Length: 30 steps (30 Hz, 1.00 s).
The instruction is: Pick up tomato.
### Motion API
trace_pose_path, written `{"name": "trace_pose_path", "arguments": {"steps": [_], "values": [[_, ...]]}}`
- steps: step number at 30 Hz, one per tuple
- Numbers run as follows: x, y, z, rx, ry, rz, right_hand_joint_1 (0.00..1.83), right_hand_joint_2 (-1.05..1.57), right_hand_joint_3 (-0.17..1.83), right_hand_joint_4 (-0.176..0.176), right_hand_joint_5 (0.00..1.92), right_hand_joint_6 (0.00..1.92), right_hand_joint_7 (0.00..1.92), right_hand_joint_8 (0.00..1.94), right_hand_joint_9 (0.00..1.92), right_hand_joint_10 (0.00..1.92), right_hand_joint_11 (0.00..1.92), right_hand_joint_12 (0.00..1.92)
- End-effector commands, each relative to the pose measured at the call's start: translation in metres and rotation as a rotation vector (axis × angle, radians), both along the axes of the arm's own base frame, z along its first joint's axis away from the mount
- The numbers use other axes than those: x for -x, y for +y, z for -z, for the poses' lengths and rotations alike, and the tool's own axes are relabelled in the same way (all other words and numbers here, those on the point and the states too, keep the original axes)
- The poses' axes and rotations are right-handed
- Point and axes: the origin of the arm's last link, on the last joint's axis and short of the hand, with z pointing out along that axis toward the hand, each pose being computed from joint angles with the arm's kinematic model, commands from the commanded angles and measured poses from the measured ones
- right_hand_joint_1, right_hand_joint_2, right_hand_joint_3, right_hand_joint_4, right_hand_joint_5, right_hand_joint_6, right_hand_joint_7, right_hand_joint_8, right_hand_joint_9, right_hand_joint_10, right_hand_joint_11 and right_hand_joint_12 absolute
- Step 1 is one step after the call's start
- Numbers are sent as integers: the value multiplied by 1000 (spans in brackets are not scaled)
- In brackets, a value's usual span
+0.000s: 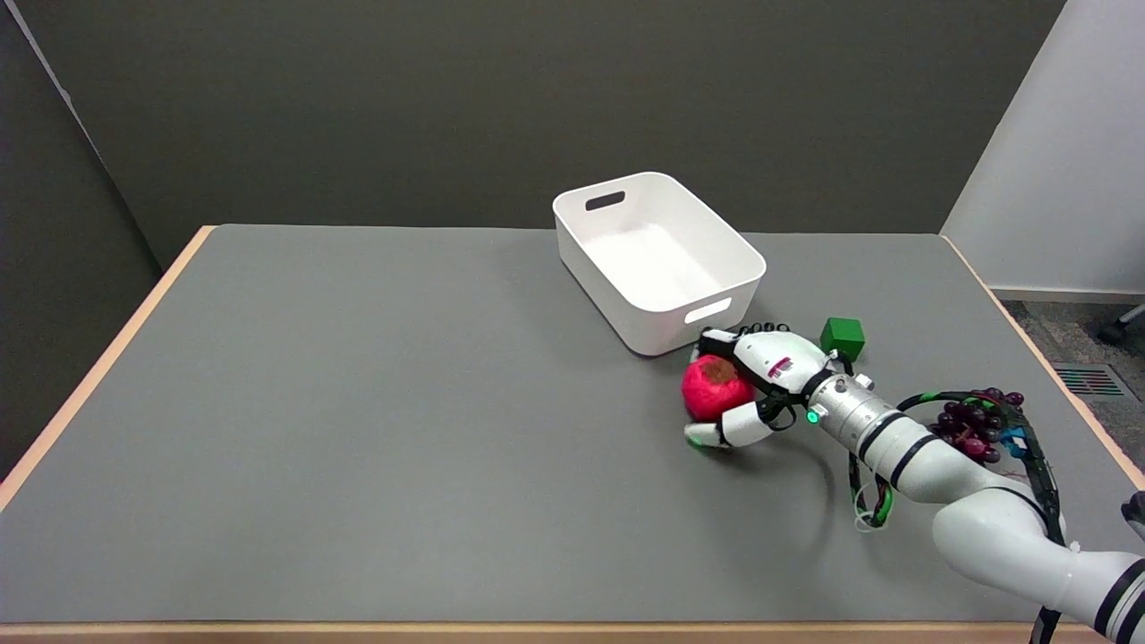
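Observation:
The red tomato (713, 388), with a brownish patch on top, sits right of the table's middle, just in front of the white bin. My right hand (762, 377) reaches in from the lower right and grips it. The fingers curl over its far side, and the thumb lies along its near side. The tomato fills the space between them. I cannot tell whether it is off the table; it looks to be at or just above the grey surface.
A white bin (659, 309) with handle slots stands just behind the hand, its near corner close to the fingers. A green cube (842, 338) lies to the right of the hand. A bunch of dark grapes (973, 425) lies beside my forearm.

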Motion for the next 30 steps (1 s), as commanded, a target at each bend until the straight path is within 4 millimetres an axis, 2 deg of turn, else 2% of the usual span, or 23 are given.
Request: {"name": "trace_pose_path", "arguments": {"steps": [1,2,4,6,7,8,9,15,20,24,30], "values": [[-63,-16,3,-30,76,-302,1142,1245,73,-58,577,1513,807,1416,817,1376,568,1868],[-69,-17,4,-35,84,-326,1140,1248,68,-57,579,1506,808,1422,825,1400,571,1872],[-93,-18,7,-57,124,-412,1141,1230,129,-79,571,1492,787,1503,818,1501,541,1908],[-109,-18,9,-68,153,-468,1156,1196,220,-151,610,1517,699,1552,800,1625,499,1919],[-119,-18,10,-73,169,-501,1111,1180,271,-136,623,1540,692,1575,798,1688,482,1921],[-125,-17,11,-75,177,-523,978,1166,330,-29,618,1576,755,1604,809,1752,471,1921],[-135,-16,12,-76,185,-556,892,1157,368,39,613,1601,795,1628,816,1799,465,1921],[-178,-8,15,-80,215,-710,885,1149,387,51,612,1607,804,1736,850,1886,514,1921],[-204,-9,11,-65,237,-790,883,1125,414,75,629,1592,826,1768,866,1916,583,1921],[-210,-26,2,-47,251,-762,873,1118,420,99,634,1585,843,1781,891,1921,601,1921],[-191,-84,-10,-17,227,-609,860,1126,404,120,630,1585,848,1810,901,1921,635,1921]]}}
